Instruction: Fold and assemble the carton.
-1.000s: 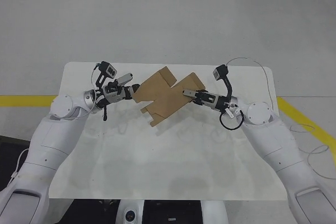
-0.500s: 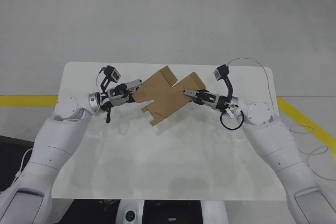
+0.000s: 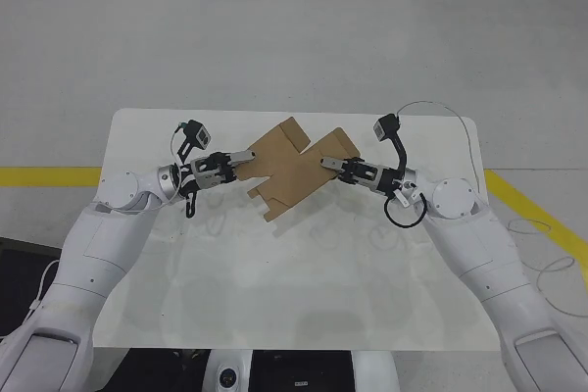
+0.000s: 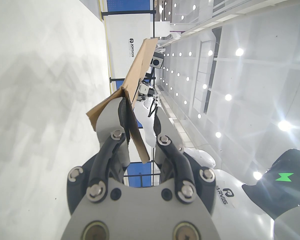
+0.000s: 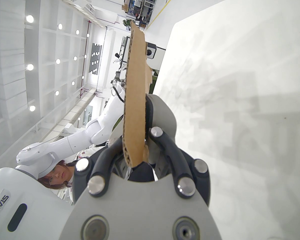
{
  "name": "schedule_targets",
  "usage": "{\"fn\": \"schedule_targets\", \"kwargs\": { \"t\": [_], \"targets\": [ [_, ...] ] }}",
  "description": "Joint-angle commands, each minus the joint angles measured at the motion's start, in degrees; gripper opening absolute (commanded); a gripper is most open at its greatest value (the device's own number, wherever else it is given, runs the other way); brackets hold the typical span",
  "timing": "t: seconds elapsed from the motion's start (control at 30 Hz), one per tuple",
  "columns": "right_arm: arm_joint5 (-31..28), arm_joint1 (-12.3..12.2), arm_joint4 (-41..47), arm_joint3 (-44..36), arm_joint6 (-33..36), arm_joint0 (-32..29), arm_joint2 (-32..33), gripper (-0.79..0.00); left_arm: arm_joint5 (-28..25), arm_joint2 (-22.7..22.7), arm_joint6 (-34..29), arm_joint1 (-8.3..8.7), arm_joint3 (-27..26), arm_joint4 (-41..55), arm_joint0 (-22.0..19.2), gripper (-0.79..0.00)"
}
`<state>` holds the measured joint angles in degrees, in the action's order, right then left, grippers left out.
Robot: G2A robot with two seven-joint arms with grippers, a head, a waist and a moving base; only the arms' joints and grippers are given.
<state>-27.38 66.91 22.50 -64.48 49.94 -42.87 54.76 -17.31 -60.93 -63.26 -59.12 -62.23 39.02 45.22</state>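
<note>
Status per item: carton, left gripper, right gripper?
carton: flat blank, not assembled, held up off the table between the two arms.
left gripper: open, with the carton's edge between its fingers and a gap on one side.
right gripper: shut on the carton's opposite edge.

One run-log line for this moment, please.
carton: not yet box-shaped, held off table | left gripper: open, astride one edge | right gripper: shut on opposite edge
</note>
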Motion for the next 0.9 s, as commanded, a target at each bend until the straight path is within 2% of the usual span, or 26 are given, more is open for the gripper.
{"fn": "schedule_targets", "kwargs": {
  "t": [0.0,0.13,0.27,0.57,0.7,0.87],
  "targets": [
    [0.18,0.06,-0.42,-0.06,0.04,0.04,0.03,-0.785,-0.11,0.08,0.18,-0.11,0.08,-0.61,-0.07,-0.570],
    [0.47,0.14,-1.05,-0.03,-0.01,-0.02,0.31,-0.785,-0.47,-0.02,0.41,-0.23,0.27,-2.08,-0.29,-0.613],
    [0.66,0.21,-1.60,-0.32,-0.01,-0.11,0.56,-0.785,-0.32,-0.01,0.89,-0.39,0.55,-3.19,-0.40,-0.785],
    [1.08,0.40,-2.55,-0.71,-0.03,-0.37,1.06,-0.785,0.26,0.03,0.89,-0.83,1.01,-3.80,-0.56,-0.785],
    [1.08,0.47,-2.90,-0.80,-0.14,-0.47,1.33,-0.785,0.53,-0.14,0.42,-0.96,0.58,-3.78,-0.46,-0.714],
    [1.22,0.60,-3.14,-0.86,-0.24,-0.56,1.56,-0.785,0.56,-0.34,0.06,-1.07,0.02,-4.09,-0.10,-0.733]
  ]
}}
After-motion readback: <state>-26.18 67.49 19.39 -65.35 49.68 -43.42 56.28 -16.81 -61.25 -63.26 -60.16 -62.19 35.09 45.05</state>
